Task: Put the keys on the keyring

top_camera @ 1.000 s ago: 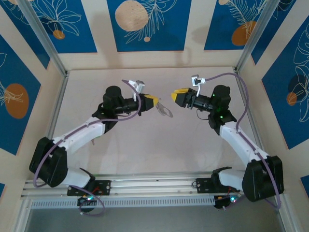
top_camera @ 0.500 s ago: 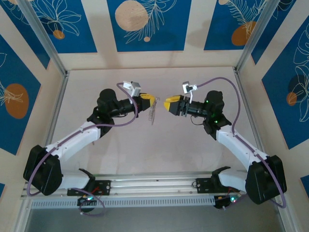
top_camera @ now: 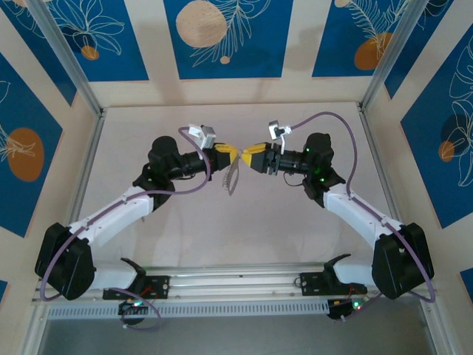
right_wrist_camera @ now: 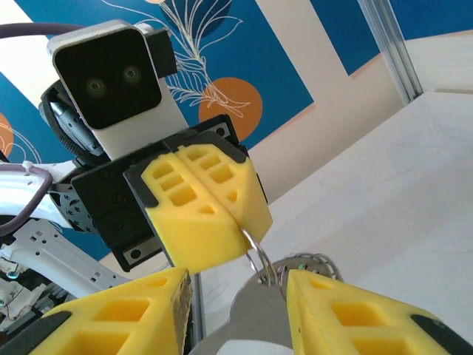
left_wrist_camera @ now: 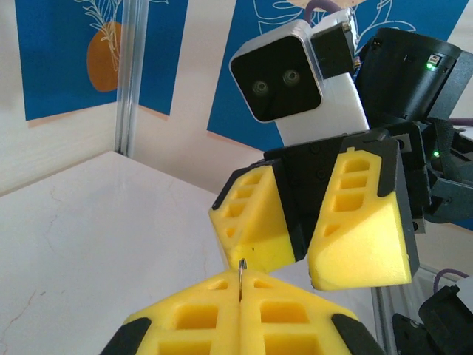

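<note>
At the top view's centre we see the left gripper [top_camera: 232,154] clamped tight on the keyring [top_camera: 233,177], which dangles below it; the right gripper [top_camera: 250,157] faces it, jaws parted

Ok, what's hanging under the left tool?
The keyring, pinched in the shut left tool, with a flat silvery band below; the loop's top is hidden between its fingers.

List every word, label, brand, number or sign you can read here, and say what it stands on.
None: no text can be read.
On the blue wall panels: leaf and circle drawings, no words.
On the wrist camera housing and the yellow fingers: blank.
On the keyring: too thin to show any marking.
</note>
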